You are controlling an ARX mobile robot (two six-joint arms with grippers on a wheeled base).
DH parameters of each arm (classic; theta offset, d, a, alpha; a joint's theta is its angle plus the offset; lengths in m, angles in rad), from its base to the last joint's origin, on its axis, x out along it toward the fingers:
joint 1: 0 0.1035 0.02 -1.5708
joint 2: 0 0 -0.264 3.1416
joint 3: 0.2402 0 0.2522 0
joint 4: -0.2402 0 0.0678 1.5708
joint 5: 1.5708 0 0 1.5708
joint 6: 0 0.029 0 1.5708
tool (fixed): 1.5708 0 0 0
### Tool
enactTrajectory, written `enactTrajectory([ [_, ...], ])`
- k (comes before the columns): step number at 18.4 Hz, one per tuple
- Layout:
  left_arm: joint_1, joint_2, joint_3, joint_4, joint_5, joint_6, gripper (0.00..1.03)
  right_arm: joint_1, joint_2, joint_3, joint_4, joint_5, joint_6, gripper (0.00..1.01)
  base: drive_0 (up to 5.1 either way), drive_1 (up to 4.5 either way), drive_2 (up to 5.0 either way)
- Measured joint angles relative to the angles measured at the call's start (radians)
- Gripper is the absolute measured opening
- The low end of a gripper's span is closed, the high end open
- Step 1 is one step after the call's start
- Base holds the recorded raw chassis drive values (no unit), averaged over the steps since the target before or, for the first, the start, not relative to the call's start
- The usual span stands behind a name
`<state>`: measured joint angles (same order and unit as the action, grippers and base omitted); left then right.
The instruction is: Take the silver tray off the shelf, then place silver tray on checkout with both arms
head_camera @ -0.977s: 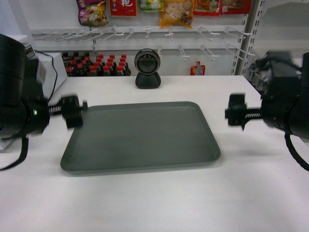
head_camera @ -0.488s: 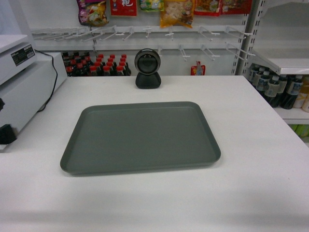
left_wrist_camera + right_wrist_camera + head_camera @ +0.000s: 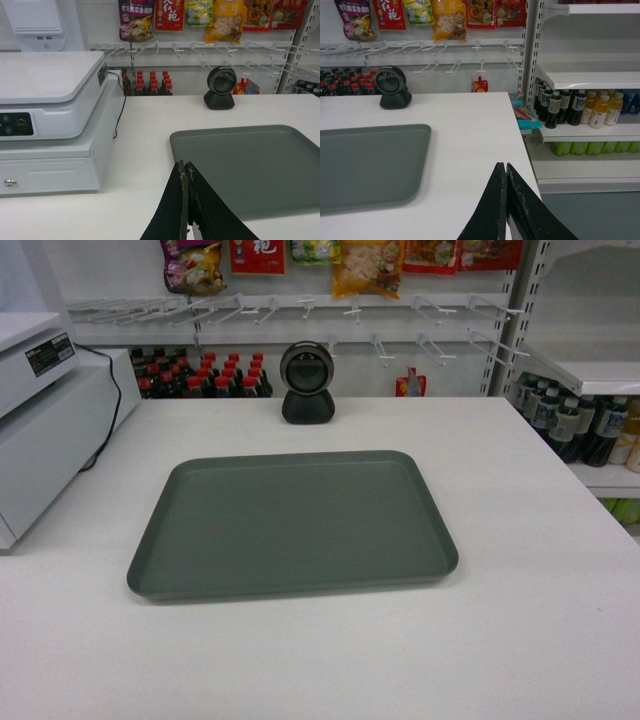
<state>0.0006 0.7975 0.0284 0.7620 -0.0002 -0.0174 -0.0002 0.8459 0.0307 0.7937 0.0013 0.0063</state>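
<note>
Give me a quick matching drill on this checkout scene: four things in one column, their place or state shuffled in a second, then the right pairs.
Things:
1. silver tray
2. black scanner
3. left tool
4. drink bottles

Places or states:
A. on a shelf to the right of the counter
B. fingers shut, drawn back short of the tray
C. flat on the checkout, nothing on it
D. upright at the counter's far edge

Pairs: 1-C, 2-D, 3-B, 4-A
</note>
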Motion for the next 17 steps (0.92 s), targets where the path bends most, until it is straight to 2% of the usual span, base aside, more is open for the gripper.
enactTrajectory([
  [10,0.0,-0.148,-0.018,-0.13,0.0,0.0,0.01,0.0,-0.159,-0.016,-0.127,0.0,0.0,0.02,0.0,0.0,0.0],
  [17,0.0,-0.423,-0.018,-0.391,0.0,0.0,0.01,0.0,-0.448,-0.018,-0.396,0.0,0.0,0.02,0.0,0.0,0.0],
])
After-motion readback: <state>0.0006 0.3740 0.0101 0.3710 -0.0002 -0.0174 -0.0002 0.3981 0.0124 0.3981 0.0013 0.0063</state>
